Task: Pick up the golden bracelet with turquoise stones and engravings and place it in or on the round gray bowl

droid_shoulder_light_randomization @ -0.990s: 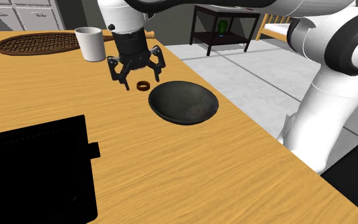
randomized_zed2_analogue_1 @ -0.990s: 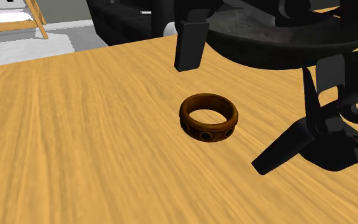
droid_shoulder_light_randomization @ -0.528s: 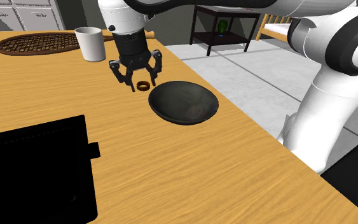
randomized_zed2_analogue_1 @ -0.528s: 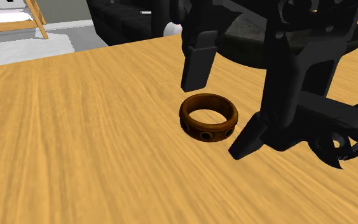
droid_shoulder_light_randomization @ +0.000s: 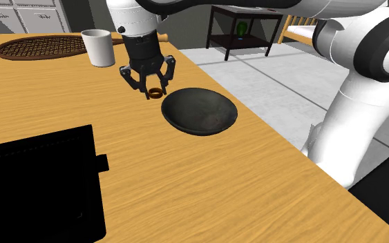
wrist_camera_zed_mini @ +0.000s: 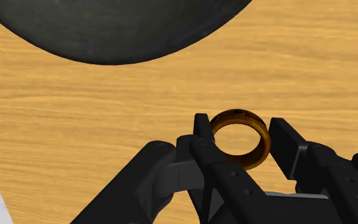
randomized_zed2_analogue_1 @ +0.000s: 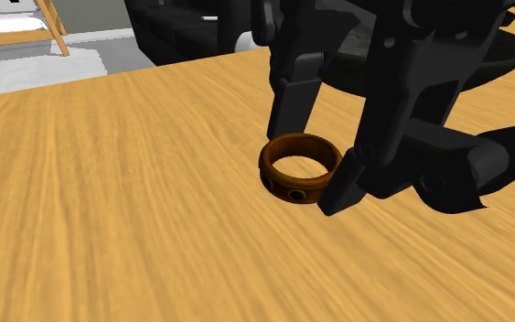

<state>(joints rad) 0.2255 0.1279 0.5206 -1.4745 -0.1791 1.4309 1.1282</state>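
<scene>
A brown-gold bracelet (droid_shoulder_light_randomization: 156, 92) with dark round stones lies on the wooden table, just off the rim of the round dark grey bowl (droid_shoulder_light_randomization: 200, 112). My gripper (droid_shoulder_light_randomization: 155, 94) points down over it. In the second exterior view the gripper (randomized_zed2_analogue_1: 310, 165) has one black finger (randomized_zed2_analogue_1: 292, 101) against the far side of the bracelet (randomized_zed2_analogue_1: 299, 167) and the other against its near side. In the wrist view the gripper (wrist_camera_zed_mini: 240, 127) clasps the bracelet (wrist_camera_zed_mini: 240, 151) from both sides, with the bowl (wrist_camera_zed_mini: 120, 25) a short way beyond. The bowl's rim (randomized_zed2_analogue_1: 513, 53) shows behind the hand.
A white mug (droid_shoulder_light_randomization: 98, 47) and a brown racket stand at the table's far end. A black box (droid_shoulder_light_randomization: 37, 183) takes up the near left corner. The table's edge runs along the shoulder view's right, past the bowl, with grey floor and a small dark side table (droid_shoulder_light_randomization: 244, 31) beyond.
The fingers, wide apart a second ago, have closed in onto the bracelet from both sides. The hand has stayed at about the same height. The bracelet has stayed in place.
</scene>
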